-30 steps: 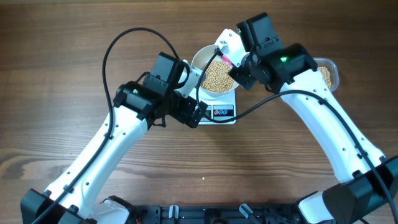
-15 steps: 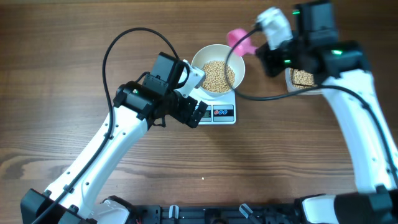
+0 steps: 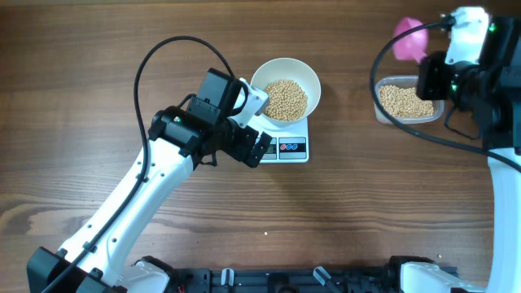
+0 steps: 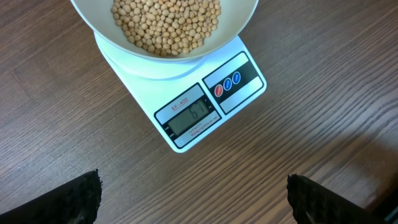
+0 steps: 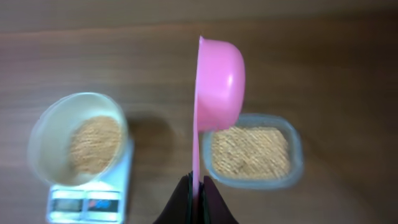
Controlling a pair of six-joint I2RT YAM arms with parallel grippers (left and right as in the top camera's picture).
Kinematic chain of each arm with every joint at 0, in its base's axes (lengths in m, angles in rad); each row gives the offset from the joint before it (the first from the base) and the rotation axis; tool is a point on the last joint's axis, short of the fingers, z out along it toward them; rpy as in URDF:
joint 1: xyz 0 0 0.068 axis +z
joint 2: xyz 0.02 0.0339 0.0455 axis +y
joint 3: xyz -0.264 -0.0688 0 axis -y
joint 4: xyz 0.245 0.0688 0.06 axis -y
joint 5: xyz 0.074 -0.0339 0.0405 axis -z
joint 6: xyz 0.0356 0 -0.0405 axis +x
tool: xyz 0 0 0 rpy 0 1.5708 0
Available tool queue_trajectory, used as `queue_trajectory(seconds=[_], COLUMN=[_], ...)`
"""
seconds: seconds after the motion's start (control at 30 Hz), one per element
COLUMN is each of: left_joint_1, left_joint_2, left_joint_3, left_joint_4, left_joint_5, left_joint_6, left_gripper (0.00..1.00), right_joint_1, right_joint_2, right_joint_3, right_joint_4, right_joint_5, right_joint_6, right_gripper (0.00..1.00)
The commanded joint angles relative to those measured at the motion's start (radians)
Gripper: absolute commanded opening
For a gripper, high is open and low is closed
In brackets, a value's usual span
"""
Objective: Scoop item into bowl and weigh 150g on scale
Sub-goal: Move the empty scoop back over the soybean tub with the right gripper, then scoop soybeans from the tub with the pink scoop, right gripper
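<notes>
On the counter [image 3: 98, 49], centre: white bowl [image 3: 281, 65] sits on the scale [image 3: 291, 148], part-filled with beans [image 3: 285, 99]. Scale display is lit, and the digits read somewhere in the sixties. Left gripper [image 3: 257, 149] hangs over the scale's left edge, jaws wide apart, nothing between them. Right gripper [image 5: 196, 200] is clamped tight on the handle of a pink scoop [image 5: 219, 81]. Scoop is turned on edge, up by the far-left corner of the clear tub [image 5: 292, 149]. Tub holds more beans and sits well right of the scale.
</notes>
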Motion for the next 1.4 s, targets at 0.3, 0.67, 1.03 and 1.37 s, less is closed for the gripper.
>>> queue_trajectory(seconds=[0.3, 0.67, 1.03, 1.37], left_joint_1=[0.004, 0.004, 0.004, 0.004], left_joint_2=[-0.022, -0.022, -0.022, -0.022], left_joint_3=[0.014, 0.014, 0.014, 0.014], left_joint_4=[-0.001, -0.001, -0.001, -0.001], left_joint_5=[-0.006, -0.006, -0.006, -0.006], left_joint_6=[-0.009, -0.009, -0.009, -0.009], left_gripper=[1.00, 1.00, 1.00, 1.00], right_joint_1=[0.021, 0.079, 0.080, 0.111], right_joint_2=[0.156, 0.313, 0.334, 0.464], right_joint_3=[0.014, 0.014, 0.014, 0.014], right_joint_4=[-0.076, -0.109, -0.187, -0.179], right_joint_5=[0.281, 0.328, 0.409, 0.458], right_joint_6=[0.077, 0.060, 0.060, -0.026], right_gripper=[0.04, 0.04, 0.04, 0.04])
